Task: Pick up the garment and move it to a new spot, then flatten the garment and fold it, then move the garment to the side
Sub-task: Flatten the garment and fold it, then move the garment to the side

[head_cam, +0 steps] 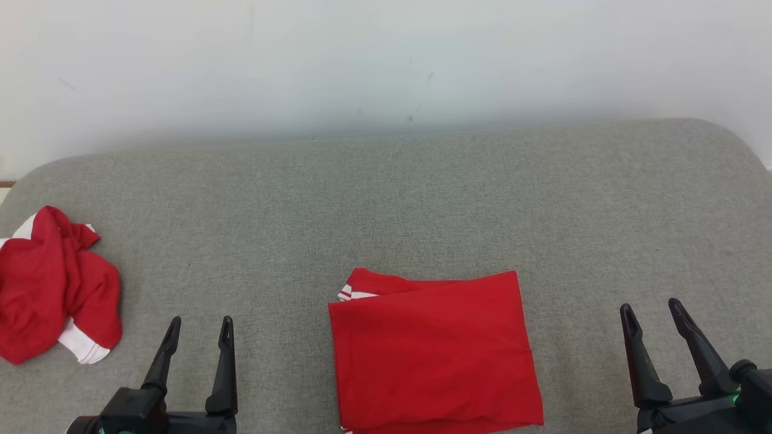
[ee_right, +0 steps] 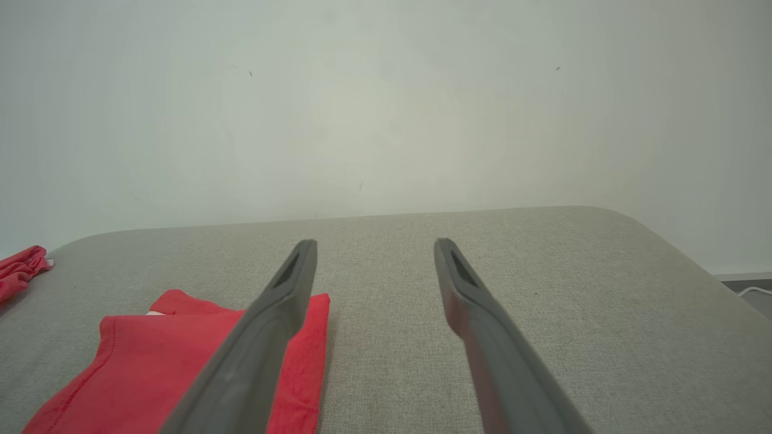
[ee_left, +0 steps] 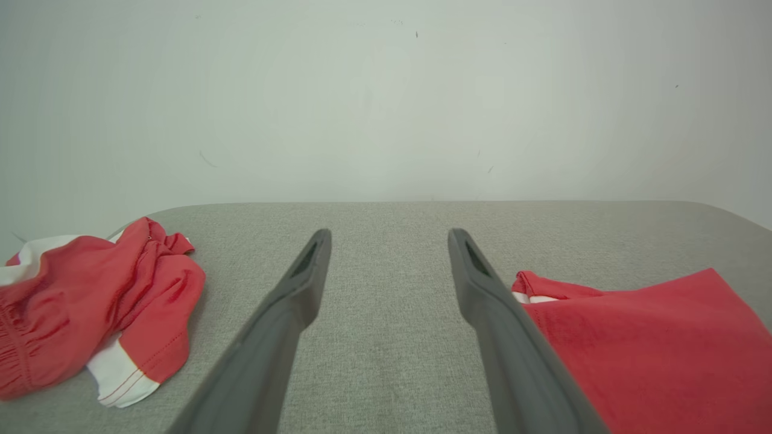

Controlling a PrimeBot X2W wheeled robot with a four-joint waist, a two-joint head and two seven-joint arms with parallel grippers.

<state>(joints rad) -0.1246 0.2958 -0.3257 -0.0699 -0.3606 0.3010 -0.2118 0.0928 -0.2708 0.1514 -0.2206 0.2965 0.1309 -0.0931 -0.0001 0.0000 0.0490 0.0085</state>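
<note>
A red garment [head_cam: 434,352] lies folded into a neat rectangle at the front middle of the grey surface, a white-striped trim showing at its upper left corner. The left wrist view has the folded garment [ee_left: 651,349] at the right, and the right wrist view has the same garment [ee_right: 157,367] at the lower left. My left gripper [head_cam: 200,328] stands open to its left, with nothing between its fingers [ee_left: 301,283]. My right gripper [head_cam: 652,312] stands open to the garment's right, also with nothing in it, its fingers [ee_right: 461,289] over bare fabric.
A second red and white garment [head_cam: 54,286] lies crumpled at the far left edge of the grey padded surface [head_cam: 386,199]; the crumpled garment [ee_left: 90,301] is also at the left of the left wrist view. A pale wall [head_cam: 386,60] rises behind. The surface's rounded right corner [ee_right: 663,241] drops off.
</note>
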